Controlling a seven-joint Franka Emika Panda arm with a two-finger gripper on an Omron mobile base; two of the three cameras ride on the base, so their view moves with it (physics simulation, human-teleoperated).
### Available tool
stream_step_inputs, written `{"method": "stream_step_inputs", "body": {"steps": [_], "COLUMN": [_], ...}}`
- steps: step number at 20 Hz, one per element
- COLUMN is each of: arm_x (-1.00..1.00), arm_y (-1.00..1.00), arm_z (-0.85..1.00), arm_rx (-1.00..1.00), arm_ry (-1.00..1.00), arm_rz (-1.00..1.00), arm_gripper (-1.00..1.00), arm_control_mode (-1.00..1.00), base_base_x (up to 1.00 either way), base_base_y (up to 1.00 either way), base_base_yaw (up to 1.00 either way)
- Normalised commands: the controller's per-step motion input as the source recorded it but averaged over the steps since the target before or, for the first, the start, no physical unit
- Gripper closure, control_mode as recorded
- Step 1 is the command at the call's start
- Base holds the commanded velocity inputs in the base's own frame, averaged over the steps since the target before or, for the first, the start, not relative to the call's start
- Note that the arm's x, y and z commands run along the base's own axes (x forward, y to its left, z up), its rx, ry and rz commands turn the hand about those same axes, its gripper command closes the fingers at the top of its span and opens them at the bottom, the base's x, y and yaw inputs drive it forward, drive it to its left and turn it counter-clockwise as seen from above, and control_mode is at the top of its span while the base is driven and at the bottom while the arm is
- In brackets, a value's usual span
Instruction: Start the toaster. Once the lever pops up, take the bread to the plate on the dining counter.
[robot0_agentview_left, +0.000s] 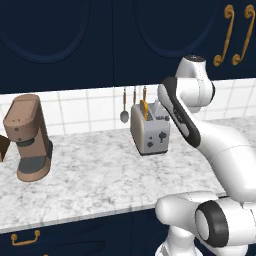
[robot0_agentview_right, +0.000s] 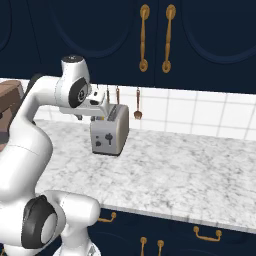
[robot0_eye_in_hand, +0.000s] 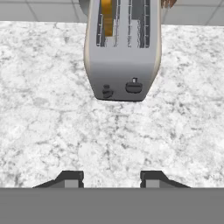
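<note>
Hand view: claw (robot0_eye_in_hand: 112, 178) looks down at marble counter (robot0_eye_in_hand: 52, 118), fingertips (robot0_eye_in_hand: 70, 178) parted, nothing between them, above counter just in front of toaster (robot0_eye_in_hand: 122, 57). Toaster silver, narrow face toward claw, lever (robot0_eye_in_hand: 107, 91) and round knob (robot0_eye_in_hand: 134, 86) on that face. Bread (robot0_eye_in_hand: 106, 17) in left slot, orange crust showing. Left base view: toaster (robot0_agentview_left: 149, 131) near tiled wall, bread (robot0_agentview_left: 144, 109) sticking up from slot; brown coffee machine (robot0_agentview_left: 29, 137) well apart at left; utensils (robot0_agentview_left: 124, 107) hang behind toaster.
</note>
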Motion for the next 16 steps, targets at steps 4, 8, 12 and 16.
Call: {"method": "stream_step_inputs", "body": {"steps": [4, 8, 12, 16], "arm_x": [-0.1, -0.04, 0.03, 0.14], "arm_y": [-0.15, -0.53, -0.17, 0.0], "arm_z": [0.0, -0.23, -0.51, -0.67], "arm_rx": [0.04, 0.09, 0.05, 0.01], "arm_ry": [-0.02, -0.05, -0.05, -0.17], "arm_rz": [-0.01, -0.09, -0.06, -0.04], "arm_gripper": [-1.0, -1.0, -1.0, -1.0], "arm_control_mode": [-1.0, -1.0, -1.0, -1.0], "base_base_x": [0.0, 0.0, 0.0, 0.0], "base_base_y": [0.0, 0.0, 0.0, 0.0], "base_base_yaw": [0.0, 0.0, 0.0, 0.0]}}
